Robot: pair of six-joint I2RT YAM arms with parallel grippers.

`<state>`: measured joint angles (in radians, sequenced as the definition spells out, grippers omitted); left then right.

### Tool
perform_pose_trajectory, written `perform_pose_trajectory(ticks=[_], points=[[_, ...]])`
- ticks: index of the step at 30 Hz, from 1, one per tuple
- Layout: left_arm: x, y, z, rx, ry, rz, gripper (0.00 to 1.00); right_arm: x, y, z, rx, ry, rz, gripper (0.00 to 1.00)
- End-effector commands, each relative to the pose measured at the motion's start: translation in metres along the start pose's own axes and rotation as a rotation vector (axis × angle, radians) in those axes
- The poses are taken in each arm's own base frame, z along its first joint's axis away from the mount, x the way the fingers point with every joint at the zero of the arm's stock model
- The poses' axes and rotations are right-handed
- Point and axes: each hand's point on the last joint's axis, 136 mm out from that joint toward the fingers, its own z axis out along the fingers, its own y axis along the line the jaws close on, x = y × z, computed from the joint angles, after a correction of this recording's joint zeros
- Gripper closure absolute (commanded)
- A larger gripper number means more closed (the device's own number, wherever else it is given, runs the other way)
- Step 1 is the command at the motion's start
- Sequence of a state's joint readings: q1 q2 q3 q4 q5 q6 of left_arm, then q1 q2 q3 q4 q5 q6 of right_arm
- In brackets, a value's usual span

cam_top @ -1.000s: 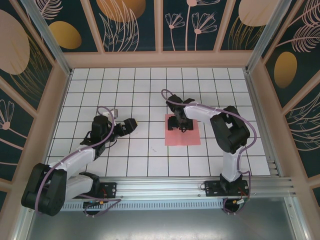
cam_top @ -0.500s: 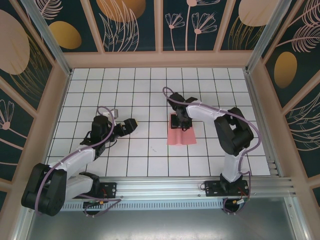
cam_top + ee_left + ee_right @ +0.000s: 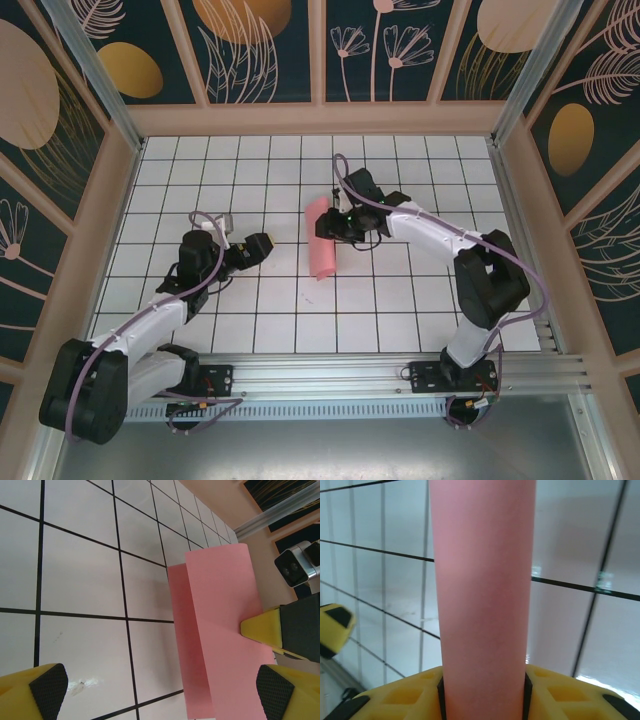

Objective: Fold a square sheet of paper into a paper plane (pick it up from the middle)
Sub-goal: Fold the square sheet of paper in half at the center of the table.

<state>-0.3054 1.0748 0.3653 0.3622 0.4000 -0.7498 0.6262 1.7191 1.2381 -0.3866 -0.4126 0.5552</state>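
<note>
The white tiled tabletop has nothing on or over it but the two arms and a pink sheet of paper. The right arm reaches from its base at the near edge to about the middle of the tabletop, and the left arm stops a little to the left of the middle.

The pink sheet of paper is not flat. It hangs as a long bent strip about the middle of the tabletop, between the two grippers. I cannot tell if its lower end touches the tiles.

The right gripper pinches the sheet: in its own wrist view the paper rises straight out from between its yellow fingers, which press on it from both sides. The left gripper has its fingers spread wide and holds nothing. It stands just beside the sheet and faces it.

In my judgement the first danger is the shape of the bend. The paper is held at one narrow place only, so the two halves hang free. In the left wrist view they do not lie one exactly over the other. A crease pressed now would be crooked, and the plane would come out uneven.

The second danger is slipping. Thin paper in a small pinch can slide out or turn if the arm moves fast or if the free end drags on the tiles.

The third danger is the left gripper. If it closes off the middle line, or pulls against the right one, the sheet can crumple or tear.
</note>
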Motion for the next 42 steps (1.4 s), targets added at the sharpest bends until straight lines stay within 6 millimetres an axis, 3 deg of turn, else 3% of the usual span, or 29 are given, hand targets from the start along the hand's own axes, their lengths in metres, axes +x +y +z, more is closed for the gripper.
perform_pose_trajectory(ticks=[1, 5, 10, 17, 21, 29, 42], points=[[-0.014, -0.017, -0.002, 0.04, -0.031, 0.007, 0.01, -0.007, 0.027, 0.0, -0.169, -0.01, 0.025, 0.58], [-0.013, -0.023, -0.001, 0.069, -0.018, 0.0, 0.01, -0.007, -0.007, 0.015, -0.142, -0.006, 0.114, 0.58], [-0.008, -0.03, 0.0, 0.113, 0.011, -0.004, 0.02, 0.014, -0.052, 0.035, -0.043, 0.042, 0.159, 0.53], [0.008, -0.043, 0.013, 0.135, 0.073, 0.019, 0.07, 0.024, -0.1, 0.031, 0.074, 0.041, 0.197, 0.45], [0.016, -0.051, 0.026, 0.135, 0.105, 0.023, 0.19, 0.026, -0.094, 0.03, 0.011, 0.051, 0.19, 0.42], [0.029, -0.062, 0.056, 0.125, 0.165, 0.019, 0.42, 0.028, -0.118, 0.03, 0.134, 0.033, 0.212, 0.42], [0.051, -0.067, 0.099, 0.101, 0.258, -0.02, 0.61, 0.036, -0.131, 0.035, 0.193, 0.062, 0.191, 0.44]])
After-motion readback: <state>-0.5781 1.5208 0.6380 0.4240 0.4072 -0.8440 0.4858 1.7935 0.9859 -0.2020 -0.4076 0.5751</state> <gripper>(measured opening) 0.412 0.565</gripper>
